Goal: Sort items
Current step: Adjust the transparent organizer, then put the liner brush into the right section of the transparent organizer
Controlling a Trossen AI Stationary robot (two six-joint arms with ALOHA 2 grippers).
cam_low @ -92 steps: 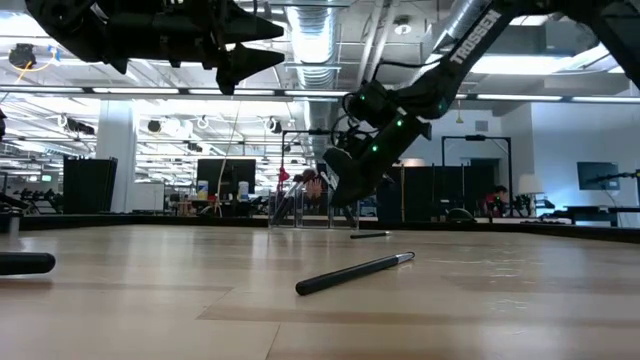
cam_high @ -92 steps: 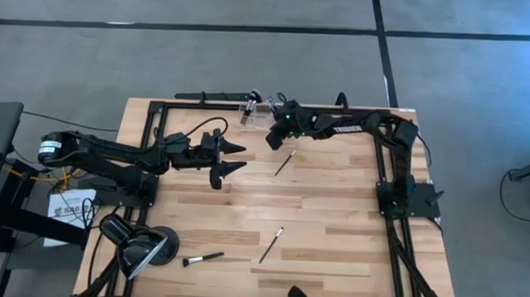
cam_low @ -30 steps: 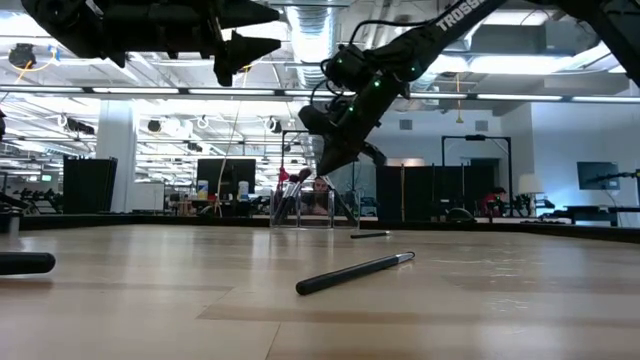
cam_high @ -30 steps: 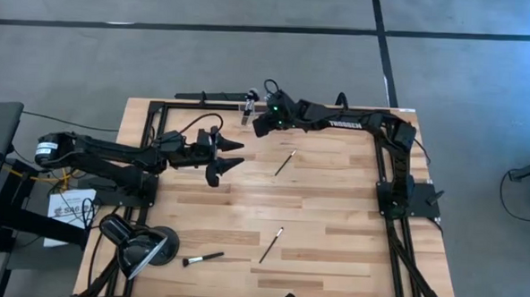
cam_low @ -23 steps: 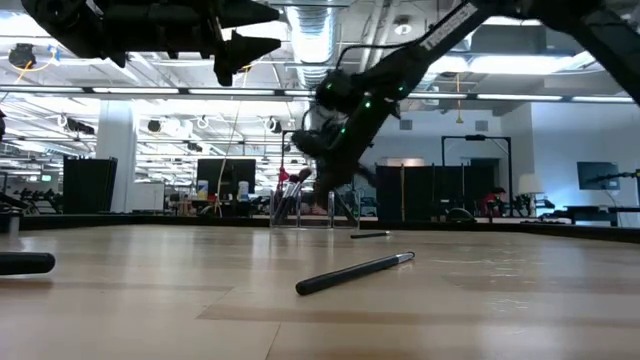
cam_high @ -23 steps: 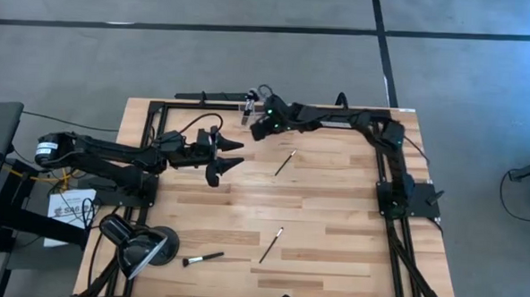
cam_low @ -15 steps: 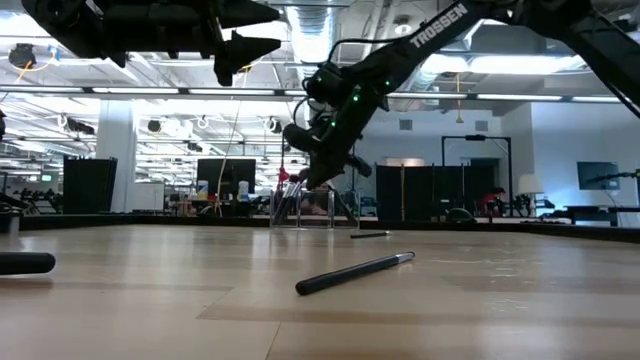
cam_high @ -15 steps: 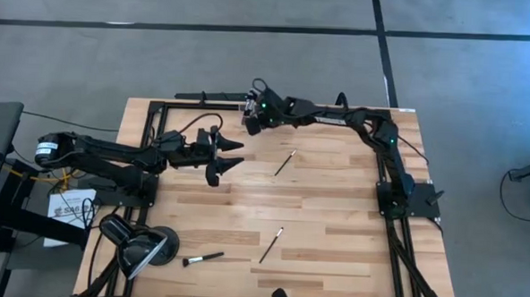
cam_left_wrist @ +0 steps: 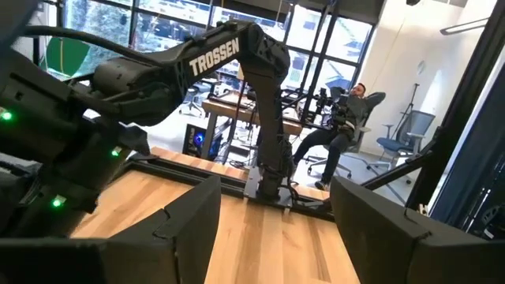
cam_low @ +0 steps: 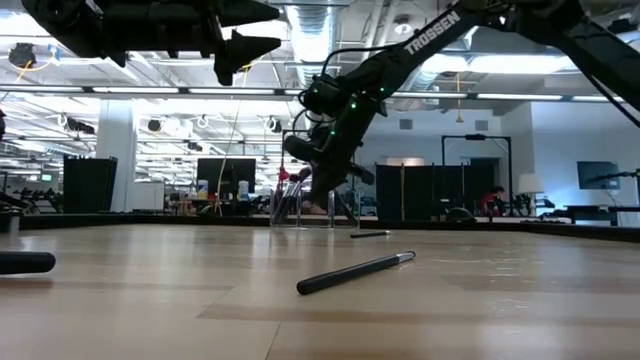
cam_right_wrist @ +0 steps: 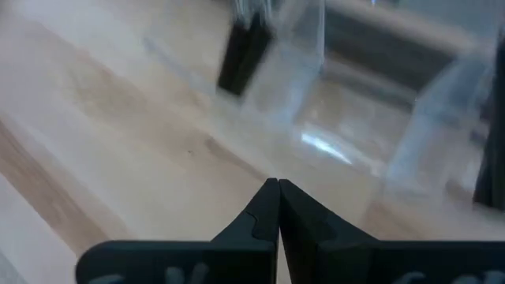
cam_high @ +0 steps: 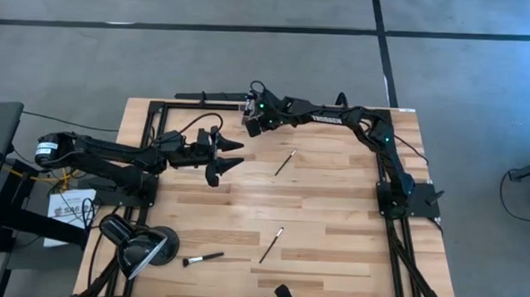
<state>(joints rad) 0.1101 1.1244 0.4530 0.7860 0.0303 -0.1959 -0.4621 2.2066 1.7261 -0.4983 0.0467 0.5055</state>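
right claw: fingertips pressed together, nothing between them, hung over clear holder at the bench's far edge. left claw: fingers spread, empty, above left-centre. brushes lay loose on the bench: one mid, one near, one by lamp.

Makeup brushes, slim, dark-handled: one lying diagonally at upper centre; one diagonally at lower centre; one flat near the front left; others standing at the far edge.
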